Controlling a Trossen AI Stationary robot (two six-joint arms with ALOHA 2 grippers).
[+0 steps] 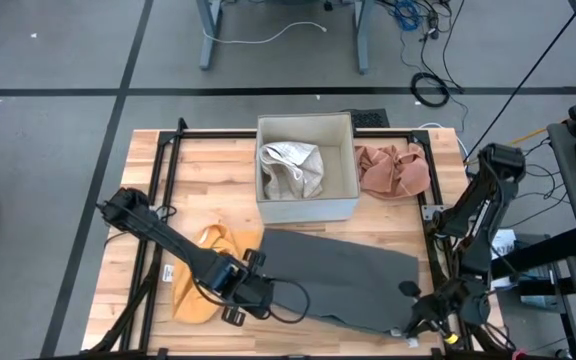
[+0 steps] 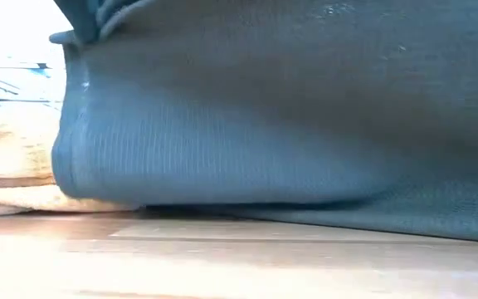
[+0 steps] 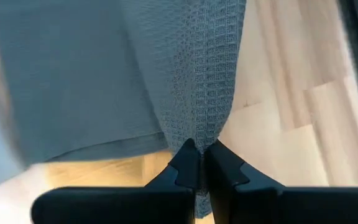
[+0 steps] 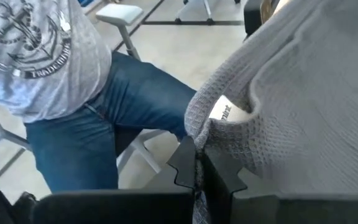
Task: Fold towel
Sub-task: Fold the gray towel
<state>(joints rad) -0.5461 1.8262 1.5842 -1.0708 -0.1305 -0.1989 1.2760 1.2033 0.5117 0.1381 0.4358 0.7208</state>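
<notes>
White box (image 1: 306,205) at table centre holds crumpled pale cloth (image 1: 292,168); both grippers, left (image 1: 255,290) and right (image 1: 417,318), pinched shut on grey towel (image 1: 343,275); towel blocks low view

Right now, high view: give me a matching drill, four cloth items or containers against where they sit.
Things:
1. grey towel
2. yellow cloth
3. pink cloth
4. white box

Places:
A. far side, right of the box
B. near edge, pinched by both grippers
C. far centre, holding a pale cloth
D. under the left arm

Pairs: 1-B, 2-D, 3-A, 4-C. The left gripper and right gripper each pinch a corner.
</notes>
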